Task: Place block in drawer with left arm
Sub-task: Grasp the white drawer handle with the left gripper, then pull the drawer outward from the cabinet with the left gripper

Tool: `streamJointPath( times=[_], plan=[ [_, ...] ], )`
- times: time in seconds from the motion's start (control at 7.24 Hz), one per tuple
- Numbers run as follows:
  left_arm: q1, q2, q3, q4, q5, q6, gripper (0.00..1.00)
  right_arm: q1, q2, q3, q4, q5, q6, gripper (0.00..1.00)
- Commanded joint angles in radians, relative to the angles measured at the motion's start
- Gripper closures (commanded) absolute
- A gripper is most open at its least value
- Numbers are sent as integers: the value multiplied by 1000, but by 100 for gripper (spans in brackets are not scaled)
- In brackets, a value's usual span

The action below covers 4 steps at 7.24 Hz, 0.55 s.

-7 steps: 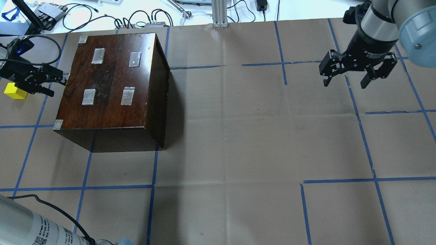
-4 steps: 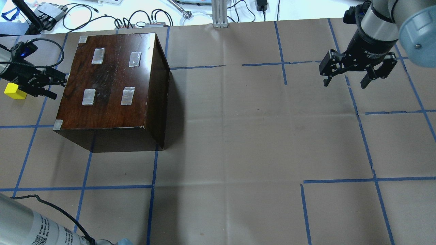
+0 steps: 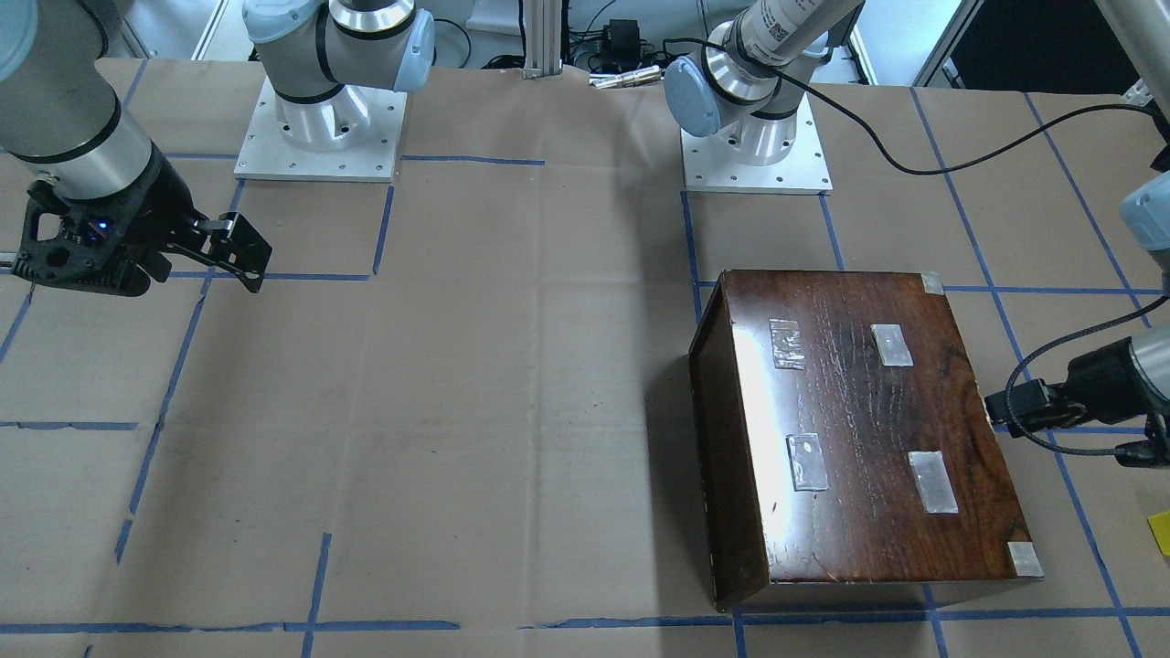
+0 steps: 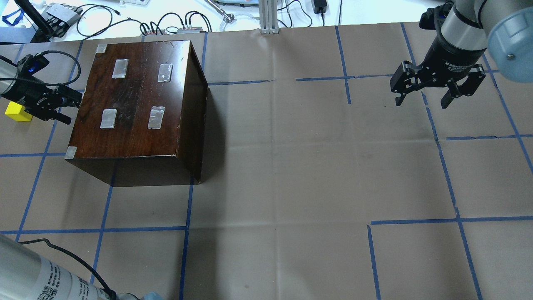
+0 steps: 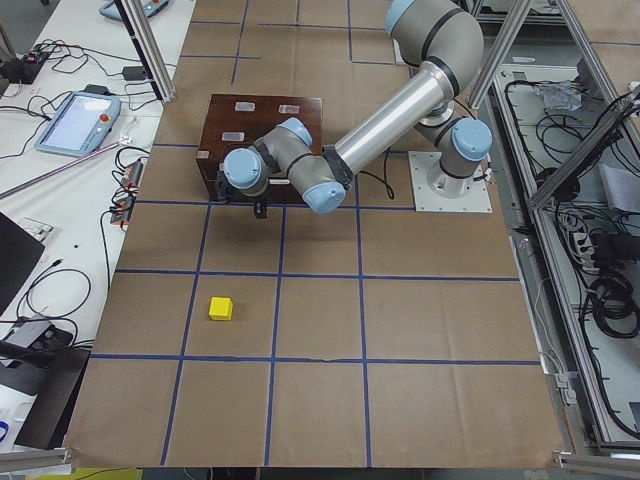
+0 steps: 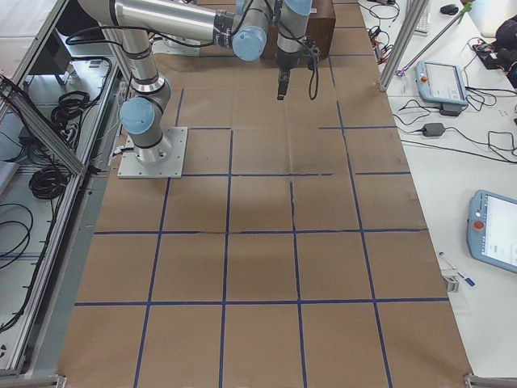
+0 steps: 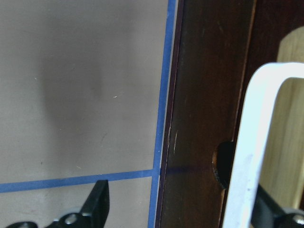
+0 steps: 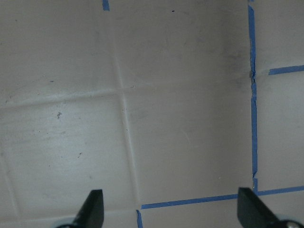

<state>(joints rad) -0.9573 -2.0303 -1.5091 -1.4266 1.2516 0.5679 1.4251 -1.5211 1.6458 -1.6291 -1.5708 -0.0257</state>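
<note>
block [image 4: 16, 111] lies on the paper-covered table [image 4: 291, 166] in the overhead view, left of the cabinet [image 4: 137, 96] & free of both grippers. left gripper [image 4: 71, 109], fingers spread, points at the cabinet's left face. right gripper [image 4: 421, 104] hangs wide open & empty far to the right. front-facing view: only a yellow sliver of block [image 3: 1161, 532] at the frame edge. left side view: block [image 5: 220, 308] well apart from cabinet & left gripper. left wrist view: left gripper open, white handle [image 7: 251, 142] on the drawer [image 7: 290, 142] front btwn its fingers, just beside one of them; can't tell if touching. right wrist view: spread fingers [image 8: 92, 206] over brown paper, holding nothing.
</note>
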Motion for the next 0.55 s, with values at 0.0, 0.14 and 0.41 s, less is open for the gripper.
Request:
streamJointPath(
  times=[0.0, 0.14, 0.41],
  plan=[
    [0, -1, 1, 0, 80, 0, 1, 0, -1, 0, 0, 0, 1, 0],
    [2, -1, 6, 2, 125, 0, 1, 0, -1, 0, 0, 0, 0, 0],
    [5, -5, 27, 6, 181, 0, 1, 0, 1, -1, 0, 0, 0, 0]
  ],
)
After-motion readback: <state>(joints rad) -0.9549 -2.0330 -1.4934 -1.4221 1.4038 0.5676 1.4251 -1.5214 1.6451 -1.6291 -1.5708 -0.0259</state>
